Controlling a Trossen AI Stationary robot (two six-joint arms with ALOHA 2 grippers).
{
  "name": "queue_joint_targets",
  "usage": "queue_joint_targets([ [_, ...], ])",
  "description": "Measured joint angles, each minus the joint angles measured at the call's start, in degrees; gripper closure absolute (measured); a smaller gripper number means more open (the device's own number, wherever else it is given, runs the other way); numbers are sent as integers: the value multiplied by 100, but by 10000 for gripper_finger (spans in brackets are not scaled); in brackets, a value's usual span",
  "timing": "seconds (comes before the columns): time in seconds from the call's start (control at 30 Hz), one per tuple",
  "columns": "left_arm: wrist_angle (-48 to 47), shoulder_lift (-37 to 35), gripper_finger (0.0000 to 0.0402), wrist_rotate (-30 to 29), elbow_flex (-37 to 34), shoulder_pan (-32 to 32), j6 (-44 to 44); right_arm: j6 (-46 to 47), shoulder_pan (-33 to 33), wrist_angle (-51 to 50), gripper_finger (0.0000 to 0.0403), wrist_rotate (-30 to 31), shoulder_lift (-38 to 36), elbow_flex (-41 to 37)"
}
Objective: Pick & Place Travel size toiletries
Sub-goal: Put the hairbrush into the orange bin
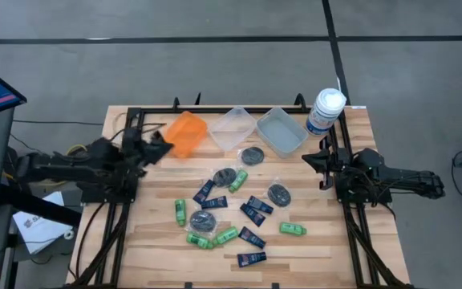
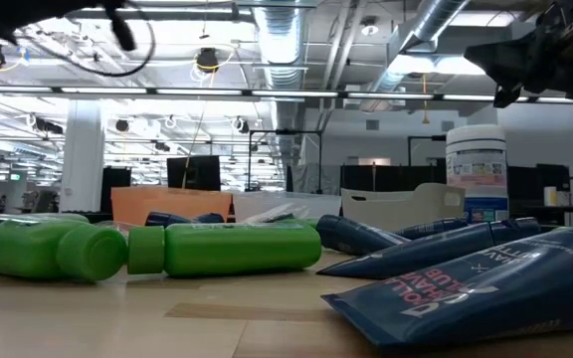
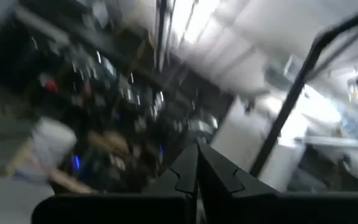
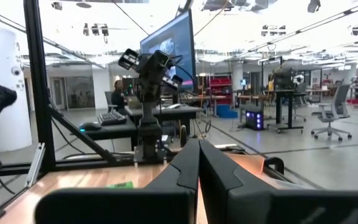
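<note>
the left pincer point(image 1: 165, 143) is seen raised at the bench's point(image 1: 327, 241) left side beside the orange bin point(image 1: 187, 132), its fingers point(image 3: 188, 171) pressed together on nothing. the right pincer point(image 1: 310, 158) is held at the right edge near the white jar point(image 1: 325, 110), likewise closed narrow and empty. the green mini bottles point(image 1: 180, 212), navy tubes point(image 1: 252, 259) and grey round tins point(image 1: 278, 194) are scattered over the bench's middle, in front of two clear bins point(image 1: 283, 130).

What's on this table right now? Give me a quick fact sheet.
Bins: orange bin and two clear bins along the far edge
Jar: white jar beside them
Toiletries: green bottles, navy tubes, grey tins loose on the table, none in a bin
Left gripper: shut, empty, near orange bin
Right gripper: shut, empty
</note>
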Motion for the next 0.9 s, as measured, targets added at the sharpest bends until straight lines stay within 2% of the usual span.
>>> queue_joint_targets([
  [0.2, -689, 1587, 400, 1019, 771, -343, -527, 1, 0, -2, 403, 0, -1, 0],
  [0.3, -725, 2237, 400, 1424, 1061, -651, -773, 3, 0, -3, 403, 0, -1, 0],
  [0.5, -848, 2862, 400, 2012, 1571, -1142, -1422, 18, 0, -11, 403, 0, -1, 0],
  [0.67, -2115, 2800, 401, 1854, 1896, -1303, -1310, 16, 0, -13, 403, 1, 0, 0],
  [0.9, -3913, 2765, 401, 417, 2482, -1304, -524, 11, 0, -13, 403, 0, -1, 0],
])
